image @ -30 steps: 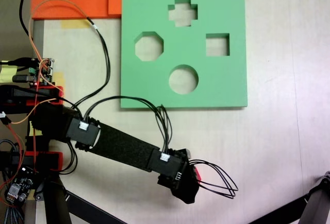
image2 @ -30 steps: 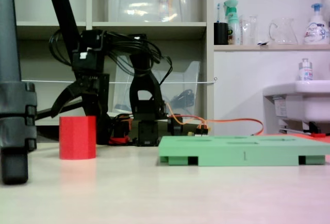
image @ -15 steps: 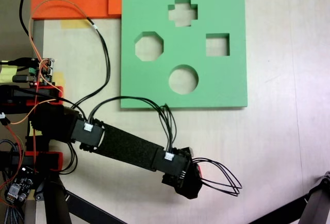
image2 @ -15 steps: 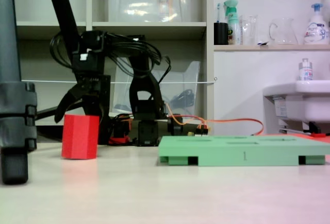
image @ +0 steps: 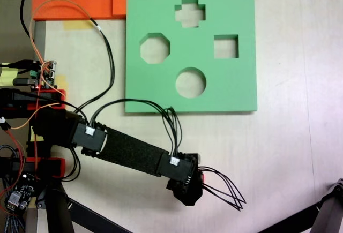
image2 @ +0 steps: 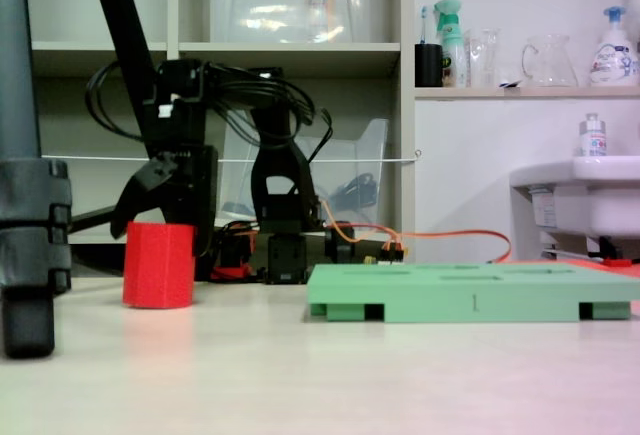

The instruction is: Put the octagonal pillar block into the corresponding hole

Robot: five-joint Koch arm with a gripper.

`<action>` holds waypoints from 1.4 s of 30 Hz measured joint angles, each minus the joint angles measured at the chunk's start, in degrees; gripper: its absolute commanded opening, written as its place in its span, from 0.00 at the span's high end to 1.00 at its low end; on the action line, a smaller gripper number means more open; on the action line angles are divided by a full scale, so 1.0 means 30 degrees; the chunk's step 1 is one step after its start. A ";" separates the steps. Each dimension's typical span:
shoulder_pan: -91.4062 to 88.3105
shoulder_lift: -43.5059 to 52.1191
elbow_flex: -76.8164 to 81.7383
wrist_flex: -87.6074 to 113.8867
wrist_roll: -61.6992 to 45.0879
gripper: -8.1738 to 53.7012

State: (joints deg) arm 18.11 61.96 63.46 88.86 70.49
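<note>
From above, the arm reaches out toward the near edge of the desk [image: 300, 136], and its black wrist covers nearly all of the octagonal pillar block [image: 202, 178]; a thin red sliver peeks out at the wrist's right side. The side-on fixed view shows the block [image2: 159, 264] plainly: a red prism standing on the desk, well to the left of the green foam board [image2: 470, 292]. There the pincer [image2: 160, 217] comes down over the block's top, one black jaw curving down on its left and the body behind its right. The jaws look spread about as wide as the block, though I cannot tell whether they actually grip it. Only the top-down view shows the corresponding hole [image: 155, 48], in the board's left half, with cross, square and round cutouts nearby.
</note>
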 measured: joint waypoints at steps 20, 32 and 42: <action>-0.4600 0.6797 0.0557 0.2988 0.8408 0.52; -1.5059 0.7588 0.0557 0.2871 1.4941 0.52; -2.0244 0.5889 0.0557 0.1875 1.7080 0.52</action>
State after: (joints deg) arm -42.63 79.63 65.13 94.48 121.73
